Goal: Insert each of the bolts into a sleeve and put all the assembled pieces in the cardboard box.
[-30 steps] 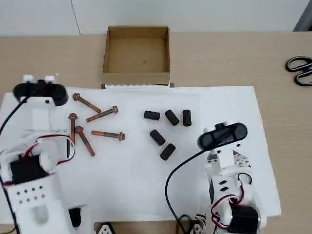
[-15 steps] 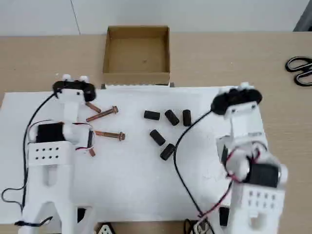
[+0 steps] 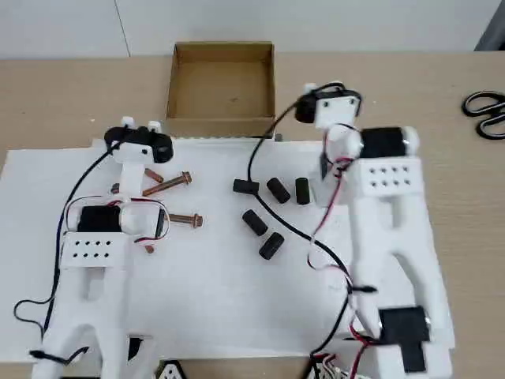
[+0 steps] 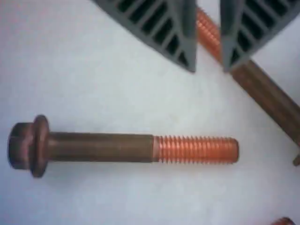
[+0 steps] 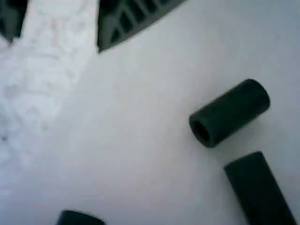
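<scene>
On the white sheet (image 3: 213,300) that covers much of the tabletop (image 3: 79,95), the left arm stands over the loose bolts. Its claw (image 4: 208,51) is open by a narrow gap. The threaded end of one bolt (image 4: 211,33) shows in that gap, and it is hard to tell whether the tips touch it. Just beside the claw another bolt (image 4: 124,147) lies flat and free on the sheet. From above, two more bolts (image 3: 166,184) (image 3: 183,219) lie beside this arm.

The right arm reaches toward the far side of the sheet, next to the group of five black sleeves. Its claw (image 5: 61,28) is spread wide over bare sheet and holds nothing. One sleeve (image 5: 229,112) lies near it with its open end showing, and a second sleeve (image 5: 260,187) lies close by.

The cardboard box (image 3: 223,126) sits past the far edge of the sheet with nothing in it. A pair of scissors (image 3: 485,110) lies well off to the right.
</scene>
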You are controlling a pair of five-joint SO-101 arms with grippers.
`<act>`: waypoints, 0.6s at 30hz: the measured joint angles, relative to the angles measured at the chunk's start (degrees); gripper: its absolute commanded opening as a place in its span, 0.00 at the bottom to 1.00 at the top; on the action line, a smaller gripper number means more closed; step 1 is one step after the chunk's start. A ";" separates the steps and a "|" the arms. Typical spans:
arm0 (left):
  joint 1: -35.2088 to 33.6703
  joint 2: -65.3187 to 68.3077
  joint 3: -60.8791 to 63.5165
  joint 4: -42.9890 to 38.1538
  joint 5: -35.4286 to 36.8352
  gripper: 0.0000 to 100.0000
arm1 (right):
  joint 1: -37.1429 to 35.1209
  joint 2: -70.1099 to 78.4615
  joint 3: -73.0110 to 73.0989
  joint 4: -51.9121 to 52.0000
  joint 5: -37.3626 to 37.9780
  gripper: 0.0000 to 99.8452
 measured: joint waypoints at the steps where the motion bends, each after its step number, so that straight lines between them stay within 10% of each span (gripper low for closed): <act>1: 0.00 0.00 1.14 -1.05 0.26 0.07 | -1.32 2.20 -1.23 0.00 -0.88 0.11; 18: -5.19 0.00 6.77 -8.44 0.35 0.07 | -3.78 27.96 -18.11 -4.13 -2.99 0.14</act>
